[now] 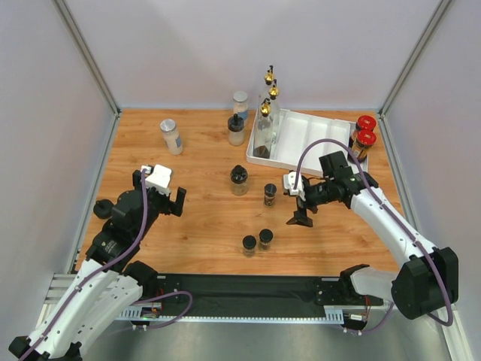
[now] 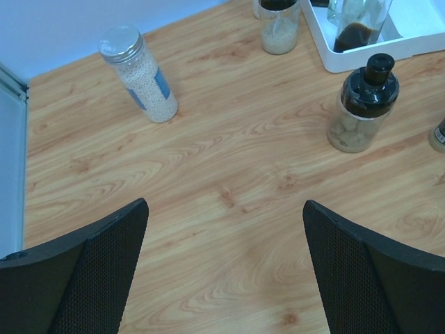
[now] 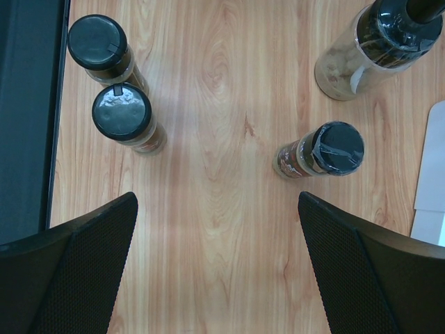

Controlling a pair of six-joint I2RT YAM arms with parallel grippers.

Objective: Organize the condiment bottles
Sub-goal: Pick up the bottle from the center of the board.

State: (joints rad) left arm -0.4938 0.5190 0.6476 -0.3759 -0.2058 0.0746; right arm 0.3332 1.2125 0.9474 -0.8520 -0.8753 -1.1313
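Note:
Three tall gold-spouted bottles (image 1: pixel 264 124) stand at the left end of the white tray (image 1: pixel 316 144); one with dark liquid (image 2: pixel 358 24) is inside it. Two red-lidded jars (image 1: pixel 365 132) stand in the tray's right end. Silver-lidded jars stand at far left (image 1: pixel 171 136) (image 2: pixel 139 82) and at the back (image 1: pixel 240 101). Wide black-capped jars stand at the back (image 1: pixel 237 129) and mid-table (image 1: pixel 239 180) (image 3: pixel 379 45). One spice jar (image 1: pixel 270 194) (image 3: pixel 323 149) stands left of my right gripper (image 1: pixel 299 201) (image 3: pixel 217 264), which is open and empty. Two spice jars (image 1: pixel 258 241) (image 3: pixel 115 83) stand nearer. My left gripper (image 1: pixel 169 203) (image 2: pixel 226 264) is open over bare wood.
White walls with metal posts close in the table on three sides. A black rail (image 1: pixel 248 289) runs along the near edge between the arm bases. The tray's middle compartment holds nothing that I can see.

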